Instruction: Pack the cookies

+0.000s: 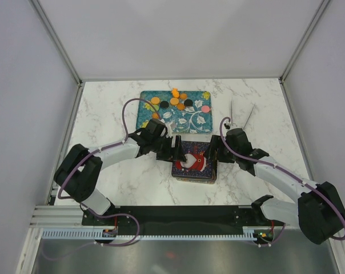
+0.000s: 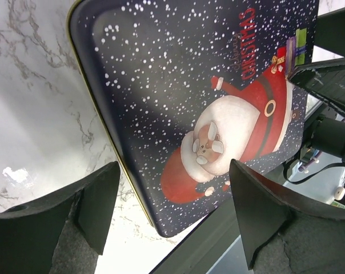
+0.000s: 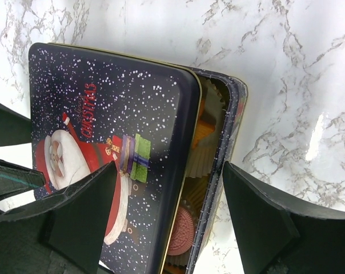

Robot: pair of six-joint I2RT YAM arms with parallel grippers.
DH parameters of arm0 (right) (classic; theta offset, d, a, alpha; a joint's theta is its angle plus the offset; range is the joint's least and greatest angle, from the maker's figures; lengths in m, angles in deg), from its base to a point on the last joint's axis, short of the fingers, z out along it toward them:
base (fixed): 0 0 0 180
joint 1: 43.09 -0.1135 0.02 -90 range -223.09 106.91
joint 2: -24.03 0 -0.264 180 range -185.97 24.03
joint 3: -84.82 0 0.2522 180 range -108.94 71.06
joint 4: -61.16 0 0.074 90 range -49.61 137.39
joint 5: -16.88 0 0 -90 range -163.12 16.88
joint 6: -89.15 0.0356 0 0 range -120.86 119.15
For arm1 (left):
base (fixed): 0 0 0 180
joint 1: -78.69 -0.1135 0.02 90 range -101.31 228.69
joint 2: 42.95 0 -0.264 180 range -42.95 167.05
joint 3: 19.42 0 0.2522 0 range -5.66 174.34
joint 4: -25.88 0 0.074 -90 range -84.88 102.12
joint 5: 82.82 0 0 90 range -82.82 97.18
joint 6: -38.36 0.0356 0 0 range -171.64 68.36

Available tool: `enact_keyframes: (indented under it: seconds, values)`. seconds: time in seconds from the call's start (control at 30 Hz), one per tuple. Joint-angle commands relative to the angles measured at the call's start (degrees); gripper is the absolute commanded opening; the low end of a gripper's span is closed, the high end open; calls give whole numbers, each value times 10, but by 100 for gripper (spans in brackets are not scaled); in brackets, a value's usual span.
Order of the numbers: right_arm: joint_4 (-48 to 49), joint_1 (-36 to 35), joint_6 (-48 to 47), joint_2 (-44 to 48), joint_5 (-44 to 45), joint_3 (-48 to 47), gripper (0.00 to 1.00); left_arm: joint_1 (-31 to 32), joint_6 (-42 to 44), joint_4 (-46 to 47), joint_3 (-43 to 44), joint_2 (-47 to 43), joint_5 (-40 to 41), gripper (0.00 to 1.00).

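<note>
A dark blue tin with a Santa lid (image 1: 194, 162) sits at the table's near middle. The lid (image 3: 104, 114) lies shifted off the tin's rim (image 3: 232, 125). The gap shows a pink cookie (image 3: 181, 231) and an orange piece (image 3: 204, 128) in brown-gold paper cups. More cookies (image 1: 174, 101), orange, black and pink, lie on the teal tray (image 1: 161, 117) behind. My left gripper (image 1: 173, 149) is open over the lid's left edge (image 2: 178, 85); its jaws straddle a lid corner (image 2: 172, 211). My right gripper (image 1: 213, 151) is open across the lid's right edge and tin wall (image 3: 169, 211).
Two long white pieces (image 1: 241, 117) lie on the marble to the right of the tray. White walls enclose the table on three sides. The arms' black base rail (image 1: 184, 214) runs along the near edge.
</note>
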State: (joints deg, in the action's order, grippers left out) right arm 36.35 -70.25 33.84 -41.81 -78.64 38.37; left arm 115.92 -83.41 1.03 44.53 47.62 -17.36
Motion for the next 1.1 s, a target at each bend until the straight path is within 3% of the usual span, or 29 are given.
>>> enact_keyframes:
  seconds: [0.0, 1.07]
  values:
    - [28, 0, -2, -2, -12, -1, 83, 3, 24, -7, 30, 7, -12, 84]
    - [38, 0, 1, -12, -27, 9, 75, 37, 12, -50, 102, 44, 0, 80]
